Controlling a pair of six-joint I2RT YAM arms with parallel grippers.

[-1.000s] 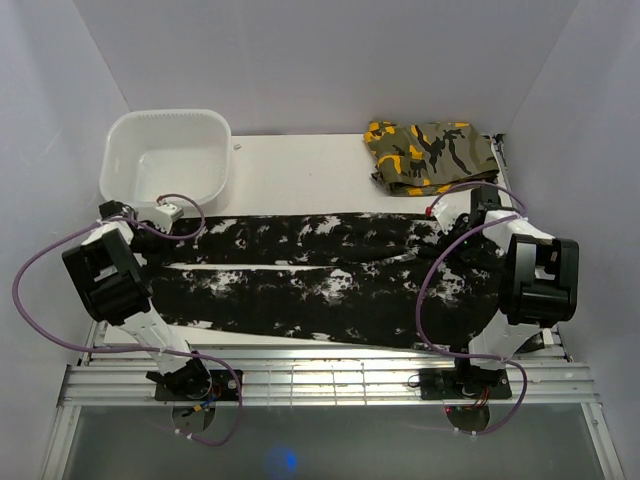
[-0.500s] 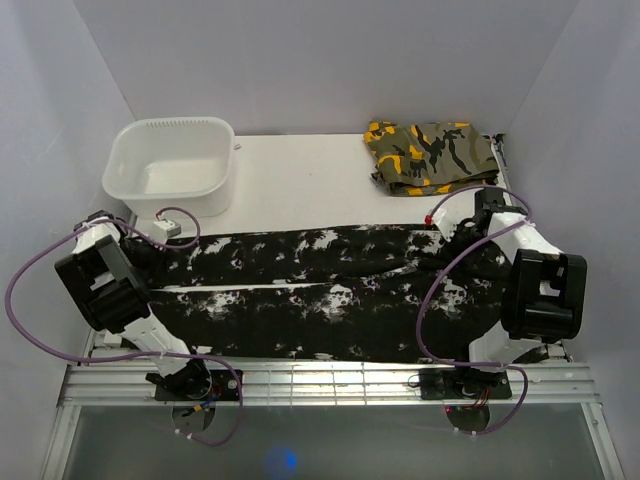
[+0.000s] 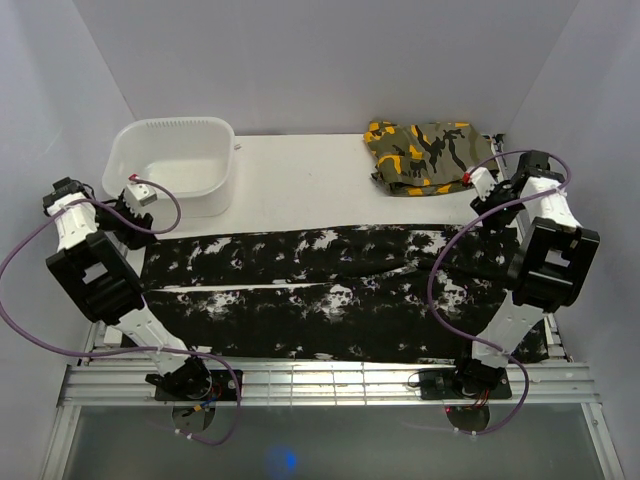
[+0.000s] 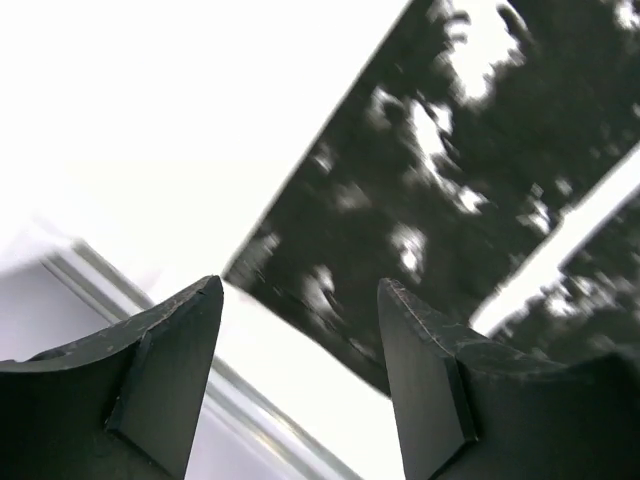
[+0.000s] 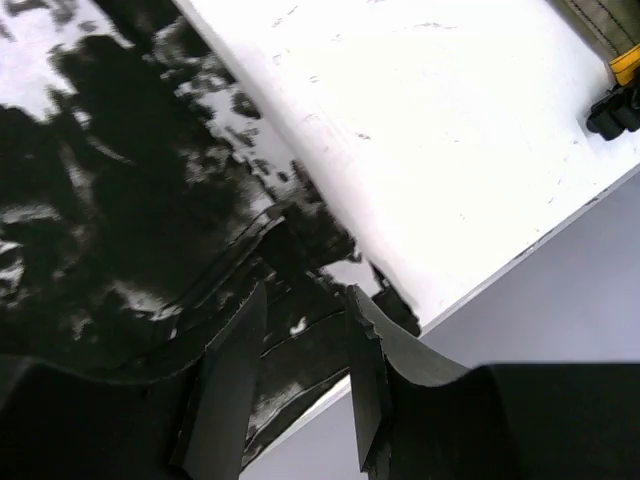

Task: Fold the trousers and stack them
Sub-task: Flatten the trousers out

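While both arms hang over the white table (image 3: 300, 172), the trousers (image 3: 330, 290) lie flat across its near half, waist to my right and hems to my left. The fabric is soft and black with irregular white splotches. The two full-length legs run side by side, with a thin strip of bare tabletop showing between them. My left gripper (image 4: 300, 290) is above the far hem corner. Its dark, wedge-shaped fingers (image 4: 170, 360) stand wide apart with nothing between them, and the straight cloth edge shows blurred below. My right gripper (image 5: 306, 295) is over the waist end near the table's right edge. Its flat black fingers (image 5: 225, 390) are separated by a narrow gap and clamp nothing. Stitched ridges and layered seams of the waistband show through that gap. A rounded white plastic basin (image 3: 168, 160) sits at the far left. A folded camouflage garment (image 3: 430, 155), olive with orange and black patches, rests at the far right, apart from the trousers.
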